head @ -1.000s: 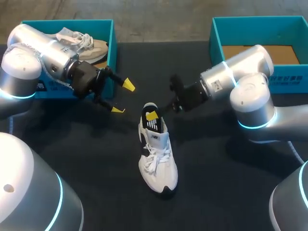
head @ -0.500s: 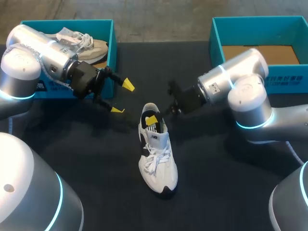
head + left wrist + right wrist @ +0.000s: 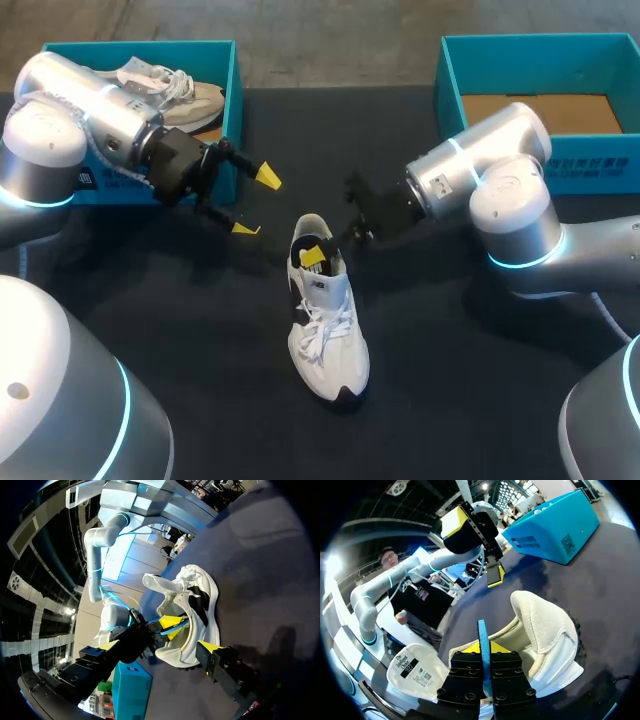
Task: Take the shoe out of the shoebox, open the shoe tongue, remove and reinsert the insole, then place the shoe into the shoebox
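Observation:
The white shoe (image 3: 325, 330) with black trim stands upright mid-table, heel toward the far side. My right gripper (image 3: 315, 255) reaches into its heel opening and is shut on the thin blue edge of the insole (image 3: 483, 630), which stands on end between the fingers (image 3: 484, 647). The white heel collar (image 3: 545, 625) rises beside it, and the tongue with its label (image 3: 415, 672) is folded forward. My left gripper (image 3: 255, 203) hangs open left of the heel, touching nothing; in its wrist view (image 3: 159, 647) the shoe (image 3: 200, 600) lies ahead of the spread fingers.
A teal shoebox (image 3: 232, 80) at the back left holds a second, beige shoe (image 3: 170, 90). Another teal shoebox (image 3: 500, 45) at the back right shows a bare cardboard floor. Dark table surface surrounds the white shoe.
My right arm has shifted slightly, and its yellow tip sits a bit lower in the shoe's opening. The left arm and the shoe have kept still.

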Controlling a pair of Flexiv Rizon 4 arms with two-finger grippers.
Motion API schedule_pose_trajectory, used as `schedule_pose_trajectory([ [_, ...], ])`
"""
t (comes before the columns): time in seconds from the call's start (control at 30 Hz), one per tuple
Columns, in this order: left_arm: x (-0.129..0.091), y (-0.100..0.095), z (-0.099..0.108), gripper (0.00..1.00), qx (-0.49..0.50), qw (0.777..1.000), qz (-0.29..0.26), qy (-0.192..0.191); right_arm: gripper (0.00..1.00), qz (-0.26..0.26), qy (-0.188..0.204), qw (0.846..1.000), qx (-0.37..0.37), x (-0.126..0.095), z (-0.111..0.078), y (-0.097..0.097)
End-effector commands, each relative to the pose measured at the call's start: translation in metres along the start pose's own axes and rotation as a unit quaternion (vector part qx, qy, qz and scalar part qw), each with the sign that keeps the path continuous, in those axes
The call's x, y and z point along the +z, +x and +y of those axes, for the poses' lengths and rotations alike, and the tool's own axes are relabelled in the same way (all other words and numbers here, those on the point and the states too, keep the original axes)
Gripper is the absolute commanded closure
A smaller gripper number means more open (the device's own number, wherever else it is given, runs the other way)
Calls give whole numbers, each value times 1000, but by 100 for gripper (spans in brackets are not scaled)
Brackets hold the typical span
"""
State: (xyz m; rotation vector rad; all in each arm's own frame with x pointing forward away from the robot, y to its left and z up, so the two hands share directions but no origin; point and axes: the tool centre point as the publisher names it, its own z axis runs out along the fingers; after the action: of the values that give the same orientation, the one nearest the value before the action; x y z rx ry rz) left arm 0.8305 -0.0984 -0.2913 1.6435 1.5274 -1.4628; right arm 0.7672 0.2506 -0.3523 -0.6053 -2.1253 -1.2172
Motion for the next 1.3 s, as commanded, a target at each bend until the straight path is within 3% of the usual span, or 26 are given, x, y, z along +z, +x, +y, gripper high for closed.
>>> schedule_pose_trajectory([
  [0.03, 0, 1, 2, 0, 1, 1000, 1, 0, 77, -9, 5, 1000, -4, 0, 8, 4],
  [0.23, 0, 1, 2, 0, 2, 1000, 1, 1, 60, -24, 4, 1000, -17, -4, 18, 11],
  [0.6, -2, 0, 2, 0, 5, 1000, 6, 7, 57, -39, 10, 999, -34, -11, 36, 19],
  [0.7, -3, 0, 3, 0, 6, 1000, 5, 7, 62, -39, 11, 998, -37, -11, 39, 17],
  [0.8, -4, 0, 3, 0, 4, 1000, 1, 3, 84, -38, 11, 999, -38, -10, 40, 12],
  [0.9, -3, -1, 0, 0, 3, 1000, -1, 3, 100, -34, 12, 999, -40, -8, 42, 8],
  [1.3, -5, -3, -1, 0, 2, 1000, 1, 0, 100, -18, 13, 999, -40, 1, 38, 4],
])
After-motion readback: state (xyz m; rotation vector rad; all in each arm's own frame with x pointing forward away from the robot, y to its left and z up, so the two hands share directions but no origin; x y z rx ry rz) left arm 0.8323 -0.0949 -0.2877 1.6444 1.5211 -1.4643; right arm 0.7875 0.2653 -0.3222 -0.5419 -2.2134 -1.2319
